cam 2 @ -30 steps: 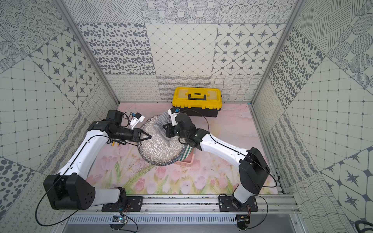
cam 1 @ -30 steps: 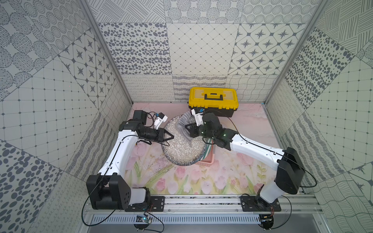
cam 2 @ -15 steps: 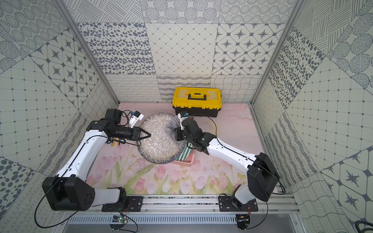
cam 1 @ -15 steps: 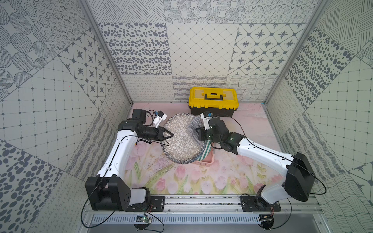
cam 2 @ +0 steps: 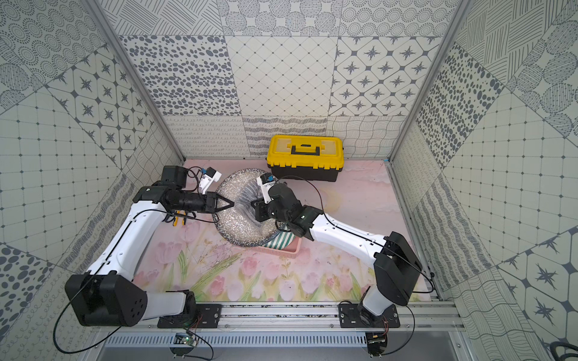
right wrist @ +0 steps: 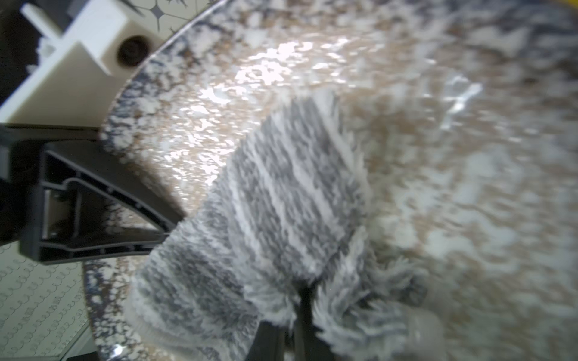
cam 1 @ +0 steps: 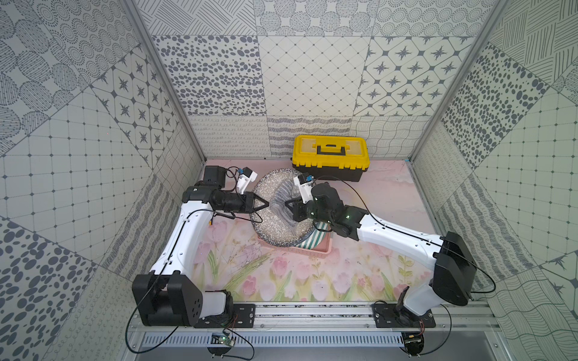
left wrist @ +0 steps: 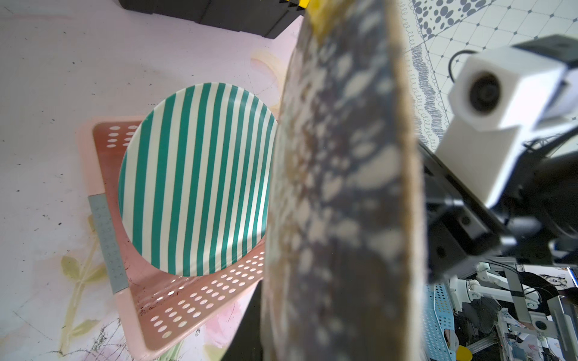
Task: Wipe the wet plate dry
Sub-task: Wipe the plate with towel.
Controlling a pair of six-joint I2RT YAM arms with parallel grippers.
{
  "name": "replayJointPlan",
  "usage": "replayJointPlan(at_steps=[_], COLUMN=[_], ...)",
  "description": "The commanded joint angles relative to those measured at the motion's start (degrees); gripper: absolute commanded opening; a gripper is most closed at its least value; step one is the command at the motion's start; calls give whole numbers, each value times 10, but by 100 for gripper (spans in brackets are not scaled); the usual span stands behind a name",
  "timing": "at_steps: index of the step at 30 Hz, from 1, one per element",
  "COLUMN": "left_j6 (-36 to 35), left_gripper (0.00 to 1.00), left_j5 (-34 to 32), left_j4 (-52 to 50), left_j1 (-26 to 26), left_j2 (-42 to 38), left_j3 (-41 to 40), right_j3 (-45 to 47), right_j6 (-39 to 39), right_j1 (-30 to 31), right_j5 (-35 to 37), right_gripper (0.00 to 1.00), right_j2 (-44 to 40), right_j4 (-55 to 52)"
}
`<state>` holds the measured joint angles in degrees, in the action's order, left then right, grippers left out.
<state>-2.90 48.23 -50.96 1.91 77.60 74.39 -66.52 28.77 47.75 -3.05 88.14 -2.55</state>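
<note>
A speckled grey plate (cam 1: 275, 231) (cam 2: 237, 231) is held tilted above the table, and its face shines wet in the right wrist view (right wrist: 266, 72). My left gripper (cam 1: 266, 204) (cam 2: 231, 204) is shut on the plate's left rim; one of its fingers (right wrist: 103, 203) lies across the face. My right gripper (cam 1: 287, 204) (cam 2: 253, 204) (right wrist: 294, 337) is shut on a fluffy grey striped cloth (cam 1: 283, 197) (cam 2: 247, 197) (right wrist: 281, 203), which presses on the middle of the plate. The left wrist view shows the plate edge-on (left wrist: 337, 187).
Below the plate's right side a pink perforated basket (cam 1: 322, 248) (left wrist: 187, 312) holds a green-and-white striped plate (cam 1: 317, 242) (left wrist: 197, 178). A yellow and black toolbox (cam 1: 331, 156) (cam 2: 305, 156) stands against the back wall. Patterned walls enclose three sides.
My right gripper swept the cloth rightwards across the plate, then back left to its middle. The left gripper has kept its hold on the rim, almost still.
</note>
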Motion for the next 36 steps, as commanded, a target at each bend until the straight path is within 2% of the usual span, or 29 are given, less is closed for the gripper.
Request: replayJointPlan(at_steps=[1, 4, 8, 15, 25, 31, 36], left_j6=[42, 69, 103, 138, 154, 161, 162], left_gripper=[0, 0, 0, 0, 0, 0, 0], left_j5=[245, 245, 244, 234, 231, 231, 231], left_j4=[98, 126, 159, 197, 217, 224, 224], left_j1=[-4, -4, -4, -5, -8, -8, -8], left_j2=[-14, -16, -12, -3, -3, -3, -5], left_j3=[29, 30, 27, 16, 3, 3, 8], right_j3=[61, 85, 75, -8, -132, -111, -34], right_j6=[35, 18, 0, -74, -83, -63, -32], right_j1=[-58, -77, -68, 46, 144, 147, 121], right_j5=[5, 28, 27, 30, -37, -31, -18], right_gripper=[0, 0, 0, 0, 0, 0, 0], right_j2=[-36, -65, -69, -10, 90, 97, 58], right_j4=[-20, -34, -47, -32, -5, -1, 12])
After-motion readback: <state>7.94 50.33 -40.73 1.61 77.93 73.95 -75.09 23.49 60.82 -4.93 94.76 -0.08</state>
